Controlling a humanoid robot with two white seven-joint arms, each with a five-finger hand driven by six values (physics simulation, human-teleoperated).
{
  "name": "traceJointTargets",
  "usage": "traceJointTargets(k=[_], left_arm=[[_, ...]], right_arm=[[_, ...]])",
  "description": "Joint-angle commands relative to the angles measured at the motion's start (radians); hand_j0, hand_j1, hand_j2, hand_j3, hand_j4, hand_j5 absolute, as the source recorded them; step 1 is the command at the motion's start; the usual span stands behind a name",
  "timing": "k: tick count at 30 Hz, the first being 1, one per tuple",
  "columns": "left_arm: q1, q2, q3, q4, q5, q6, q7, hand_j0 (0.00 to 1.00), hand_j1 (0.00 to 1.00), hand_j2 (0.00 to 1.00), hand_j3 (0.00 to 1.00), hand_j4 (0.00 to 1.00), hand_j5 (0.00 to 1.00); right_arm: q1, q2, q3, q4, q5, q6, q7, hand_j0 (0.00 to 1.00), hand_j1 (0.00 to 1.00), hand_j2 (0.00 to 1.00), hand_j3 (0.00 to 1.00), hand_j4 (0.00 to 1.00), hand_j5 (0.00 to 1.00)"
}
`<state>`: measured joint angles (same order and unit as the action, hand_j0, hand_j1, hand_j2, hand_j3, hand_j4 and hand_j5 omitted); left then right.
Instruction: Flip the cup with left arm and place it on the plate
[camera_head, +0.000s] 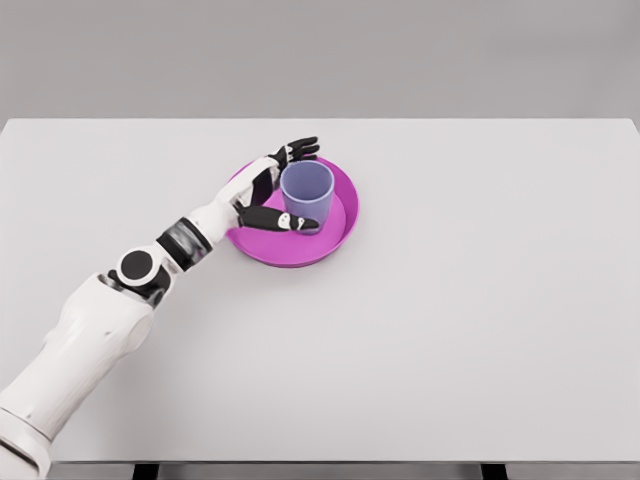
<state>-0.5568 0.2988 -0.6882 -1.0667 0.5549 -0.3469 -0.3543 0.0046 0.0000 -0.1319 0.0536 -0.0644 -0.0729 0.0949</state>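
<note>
text: none readable | labels: none | numbers: none | signs: none

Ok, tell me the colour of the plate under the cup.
Magenta-pink plate, seen best in the head view.

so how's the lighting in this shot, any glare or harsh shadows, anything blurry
Head view: soft, even light, with no glare on the table; only faint shadow under the plate rim and beside the left hand; the cup is sharp, upright on the plate; edges look slightly soft all over, but nothing is out of focus.
</note>
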Motion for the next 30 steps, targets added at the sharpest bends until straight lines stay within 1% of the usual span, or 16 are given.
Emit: traceJointTargets(k=[1, 7, 8, 16, 19, 22, 26, 27, 28, 29, 30], left_arm=[[0.000, 0.013, -0.001, -0.001, 0.007, 0.000, 0.000, 1.00, 1.00, 1.00, 1.00, 1.00, 1.00], [0.002, 0.020, 0.001, -0.001, 0.011, 0.000, 0.000, 1.00, 1.00, 1.00, 1.00, 1.00, 1.00], [0.002, 0.037, 0.001, -0.001, 0.013, 0.000, 0.000, 1.00, 1.00, 1.00, 1.00, 1.00, 1.00], [0.011, 0.083, 0.003, -0.006, 0.014, 0.000, 0.000, 1.00, 1.00, 1.00, 1.00, 1.00, 1.00], [0.012, 0.120, 0.004, -0.007, 0.014, -0.001, 0.000, 1.00, 1.00, 1.00, 1.00, 1.00, 1.00], [0.014, 0.138, 0.026, -0.009, 0.013, -0.004, 0.000, 1.00, 1.00, 1.00, 1.00, 1.00, 1.00], [0.014, 0.233, 0.026, -0.026, 0.014, -0.127, 0.000, 1.00, 1.00, 1.00, 1.00, 1.00, 1.00], [0.014, 0.255, 0.026, -0.036, 0.014, -0.156, -0.002, 1.00, 1.00, 1.00, 1.00, 1.00, 1.00], [0.014, 0.296, 0.026, -0.058, 0.014, -0.199, -0.002, 1.00, 1.00, 1.00, 1.00, 1.00, 1.00], [0.014, 0.312, 0.026, -0.064, 0.014, -0.216, -0.002, 1.00, 1.00, 1.00, 1.00, 1.00, 1.00], [0.014, 0.350, 0.026, -0.076, 0.014, -0.264, -0.002, 1.00, 1.00, 1.00, 1.00, 1.00, 1.00]], right_arm=[[0.000, 0.000, 0.000, 0.000, 0.000, -0.001, 0.000, 1.00, 1.00, 1.00, 1.00, 1.00, 1.00], [0.000, 0.000, 0.000, 0.000, 0.000, -0.001, 0.000, 1.00, 1.00, 1.00, 1.00, 1.00, 1.00], [0.000, 0.000, 0.000, 0.000, 0.000, -0.001, 0.000, 1.00, 1.00, 1.00, 1.00, 1.00, 1.00], [0.000, 0.000, 0.000, 0.000, 0.000, -0.001, 0.000, 1.00, 1.00, 1.00, 1.00, 1.00, 1.00], [0.000, 0.000, 0.000, 0.000, 0.000, -0.001, 0.000, 1.00, 1.00, 1.00, 1.00, 1.00, 1.00], [0.000, 0.000, 0.000, 0.000, 0.000, -0.001, 0.002, 1.00, 1.00, 1.00, 1.00, 1.00, 1.00], [0.002, 0.000, 0.000, 0.000, 0.000, 0.001, 0.000, 1.00, 1.00, 1.00, 1.00, 1.00, 1.00], [0.002, 0.000, 0.000, 0.000, 0.000, 0.001, 0.000, 1.00, 1.00, 1.00, 1.00, 1.00, 1.00], [0.000, 0.000, 0.000, 0.000, 0.000, 0.001, 0.000, 1.00, 1.00, 1.00, 1.00, 1.00, 1.00], [0.002, 0.000, 0.000, 0.000, 0.000, -0.001, 0.000, 1.00, 1.00, 1.00, 1.00, 1.00, 1.00], [0.000, 0.000, 0.000, 0.000, 0.000, 0.001, 0.000, 1.00, 1.00, 1.00, 1.00, 1.00, 1.00]])
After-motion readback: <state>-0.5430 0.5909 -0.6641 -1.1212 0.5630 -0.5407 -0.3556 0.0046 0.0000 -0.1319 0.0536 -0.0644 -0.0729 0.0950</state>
